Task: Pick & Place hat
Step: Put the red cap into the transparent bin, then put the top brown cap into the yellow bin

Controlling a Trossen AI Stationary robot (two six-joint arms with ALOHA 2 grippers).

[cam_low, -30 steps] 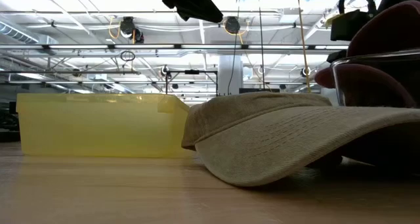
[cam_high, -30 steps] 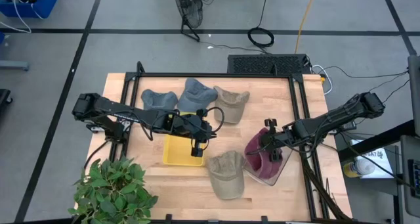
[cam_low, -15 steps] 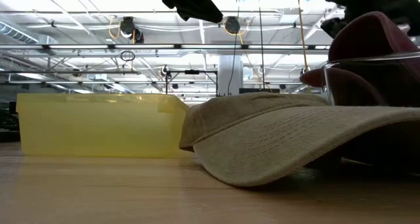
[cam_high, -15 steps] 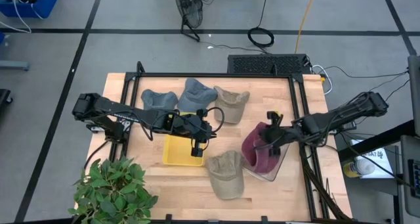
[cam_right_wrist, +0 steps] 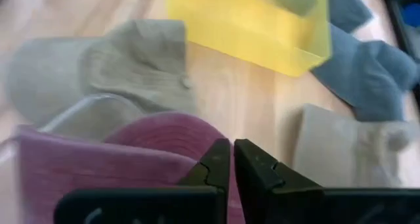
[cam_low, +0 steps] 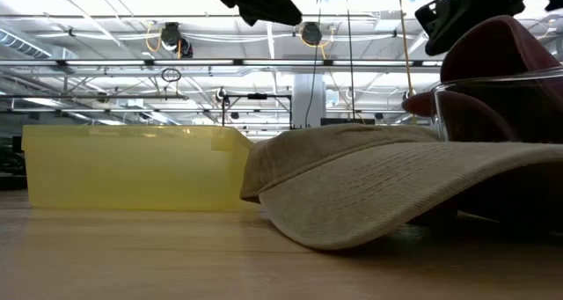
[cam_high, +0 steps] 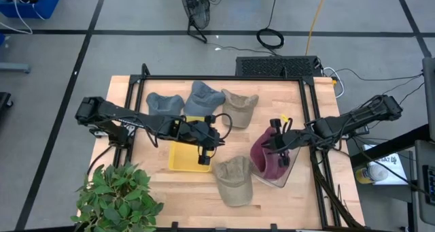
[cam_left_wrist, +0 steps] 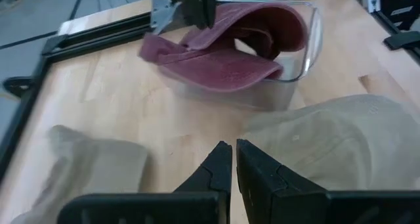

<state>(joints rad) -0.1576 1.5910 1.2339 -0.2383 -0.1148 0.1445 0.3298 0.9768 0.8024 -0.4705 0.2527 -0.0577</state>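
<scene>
A maroon hat (cam_high: pixel 267 160) lies in a clear container (cam_high: pixel 291 176) at the table's right. Its crown bulges above the rim (cam_low: pixel 493 91) and its brim (cam_left_wrist: pixel 164 50) hangs over the wall. My right gripper (cam_high: pixel 276 142) is shut and hovers at the far edge of the hat's crown (cam_right_wrist: pixel 157 142). My left gripper (cam_high: pixel 203 154) is shut and hangs above the near right corner of a yellow bin (cam_high: pixel 182 157), touching nothing. A tan hat (cam_high: pixel 234 181) lies flat on the table between the bin and the container. My right gripper points down at the far edge of the maroon hat's crown (cam_left_wrist: pixel 216 28) with shut fingers. I cannot tell whether the fingertips touch the cloth. The hat rests in the container on its own.
Two grey-blue hats (cam_high: pixel 165 103) (cam_high: pixel 204 98) and another tan hat (cam_high: pixel 240 106) lie along the far edge. A potted plant (cam_high: pixel 119 198) stands at the near left corner. Black frame rails (cam_high: pixel 309 103) border the table. Bare wood shows near the front edge (cam_high: pixel 190 198).
My right gripper has risen and moved a little toward the table's left and far side, staying shut. In the first half second the maroon hat shifted leftward in the container and its crown bunched up. It has since stayed put.
</scene>
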